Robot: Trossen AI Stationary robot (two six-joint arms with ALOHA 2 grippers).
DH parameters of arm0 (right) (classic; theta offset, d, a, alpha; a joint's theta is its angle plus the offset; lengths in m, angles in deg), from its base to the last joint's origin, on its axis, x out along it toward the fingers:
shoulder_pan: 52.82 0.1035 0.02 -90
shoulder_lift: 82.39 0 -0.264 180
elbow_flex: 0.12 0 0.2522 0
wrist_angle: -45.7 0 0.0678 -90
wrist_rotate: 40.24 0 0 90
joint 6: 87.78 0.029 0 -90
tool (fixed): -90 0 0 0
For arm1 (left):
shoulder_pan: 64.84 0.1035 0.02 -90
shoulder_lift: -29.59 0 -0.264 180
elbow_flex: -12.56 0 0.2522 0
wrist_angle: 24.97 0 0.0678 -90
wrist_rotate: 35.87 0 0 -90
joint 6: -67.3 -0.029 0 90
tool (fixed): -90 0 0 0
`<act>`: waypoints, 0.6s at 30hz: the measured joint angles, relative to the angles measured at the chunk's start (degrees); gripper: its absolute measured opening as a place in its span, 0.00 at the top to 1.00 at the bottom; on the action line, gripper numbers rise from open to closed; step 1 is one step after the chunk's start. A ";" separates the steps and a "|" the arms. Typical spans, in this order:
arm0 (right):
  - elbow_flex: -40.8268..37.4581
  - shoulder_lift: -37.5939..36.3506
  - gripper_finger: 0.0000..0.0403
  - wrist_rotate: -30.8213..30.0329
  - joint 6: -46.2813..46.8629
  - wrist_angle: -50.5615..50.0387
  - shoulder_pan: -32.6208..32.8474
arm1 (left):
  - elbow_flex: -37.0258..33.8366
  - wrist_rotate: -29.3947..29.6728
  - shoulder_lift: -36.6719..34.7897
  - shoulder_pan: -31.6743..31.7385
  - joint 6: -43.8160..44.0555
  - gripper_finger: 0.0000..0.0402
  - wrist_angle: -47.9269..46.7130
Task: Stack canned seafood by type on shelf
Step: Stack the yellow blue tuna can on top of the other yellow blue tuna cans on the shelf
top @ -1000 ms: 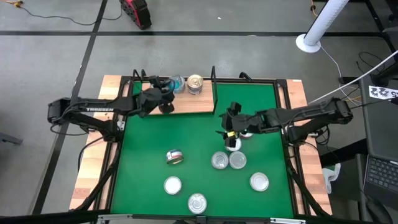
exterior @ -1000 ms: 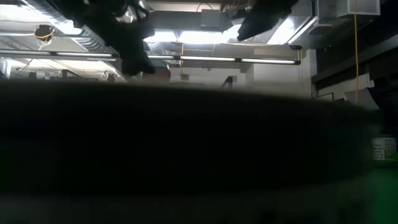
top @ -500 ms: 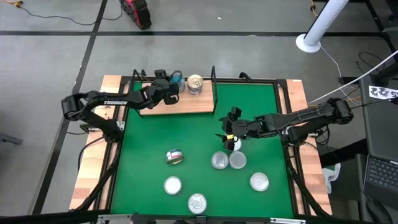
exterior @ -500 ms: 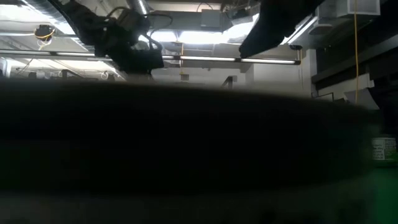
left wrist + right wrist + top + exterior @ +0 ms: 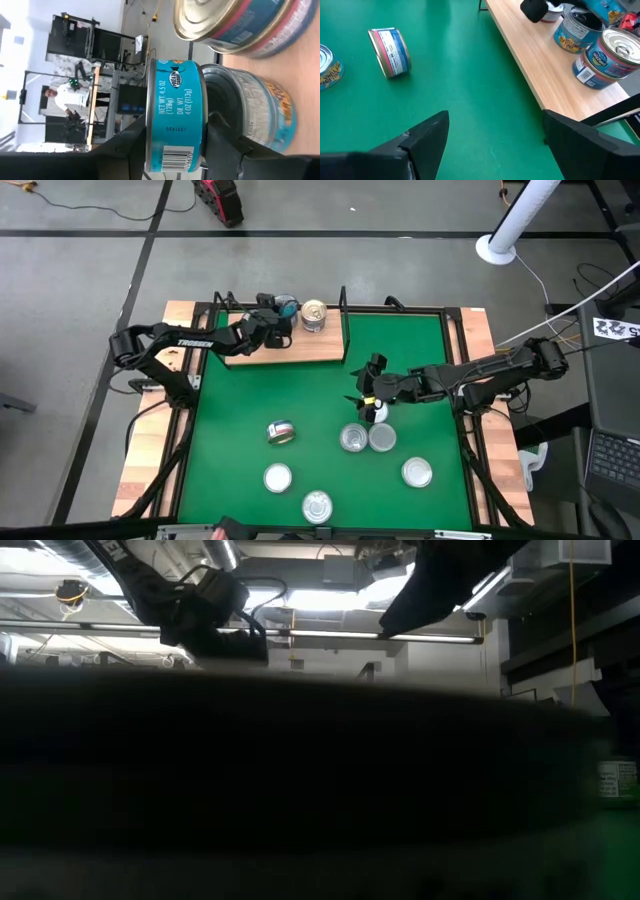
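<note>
Claw on your left arm pinches a teal tuna tin over another teal tin on the shelf, upper centre; centre it before releasing. Right claw hangs spread.

Green mat on table; white pole beyond; person in bkgd.

teal tin label: "net wt. 4.5 oz (128g)", "dr. wt. 4 oz (113g)"
same tin, small print: "1503926", not sure; barcode below it
left arm: "trossen" in white letters
other tin labels: too blurred to read
</note>
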 joint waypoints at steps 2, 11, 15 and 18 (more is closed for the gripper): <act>0.00 0.00 0.21 0.01 0.00 -0.01 0.00 | 0.00 -0.15 0.11 0.00 -0.64 0.56 -0.63; 0.00 0.00 0.21 0.02 -0.02 -0.04 0.00 | 0.00 -0.18 0.11 0.00 -0.93 0.43 -0.54; 0.00 0.00 0.21 0.02 0.00 -0.04 0.00 | 0.00 0.81 0.11 -0.09 -2.08 0.38 -0.44; 0.00 0.00 0.21 0.02 -0.01 -0.04 0.00 | 0.00 0.91 0.11 -0.11 -0.45 0.36 -0.45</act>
